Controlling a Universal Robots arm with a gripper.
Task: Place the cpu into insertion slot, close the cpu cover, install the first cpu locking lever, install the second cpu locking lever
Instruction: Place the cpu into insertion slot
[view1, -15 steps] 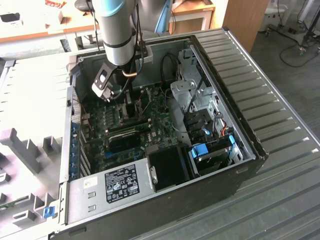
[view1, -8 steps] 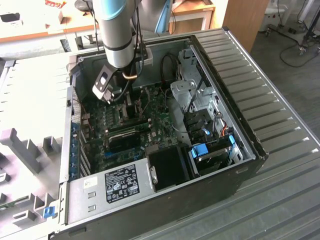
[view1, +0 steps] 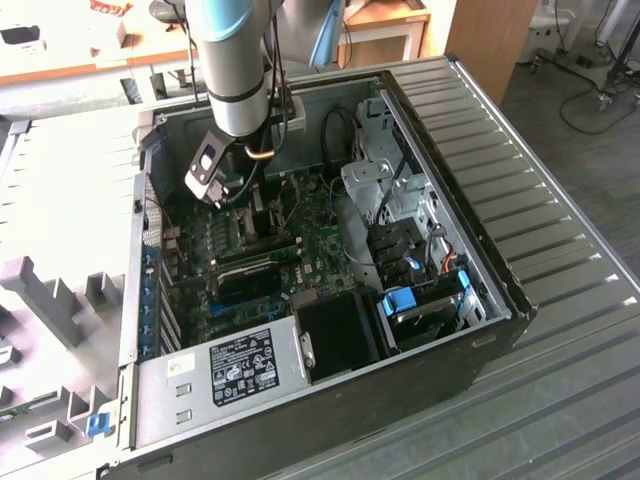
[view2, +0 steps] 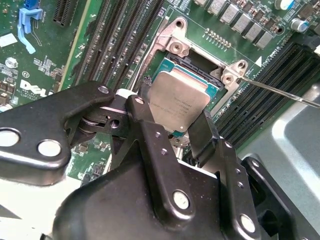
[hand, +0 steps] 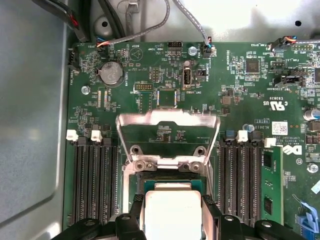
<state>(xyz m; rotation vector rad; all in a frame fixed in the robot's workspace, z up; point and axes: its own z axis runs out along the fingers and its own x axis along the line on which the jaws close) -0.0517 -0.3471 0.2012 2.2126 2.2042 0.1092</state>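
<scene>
The cpu (view2: 180, 102), a small square chip with a dull silver top, sits slightly tilted between my gripper's (view2: 175, 114) black fingers (view2: 145, 117), which are shut on its two opposite edges. It hangs just over the insertion slot (view2: 197, 66), whose black frame shows past its far edge. In the first wrist view the cpu (hand: 172, 210) is above the insertion slot (hand: 165, 177), and the cpu cover (hand: 167, 116) stands swung open beyond it. A thin wire locking lever (view2: 280, 92) sticks out beside the socket. In the exterior view my gripper (view1: 235, 195) reaches down into the computer case.
Long black memory slots (hand: 95, 180) flank the socket on both sides, one holding a green module (hand: 272, 185). Cables (hand: 150, 27) run along the case wall. The power supply (view1: 235, 365) and the drive cage (view1: 400, 195) crowd the case (view1: 500, 290).
</scene>
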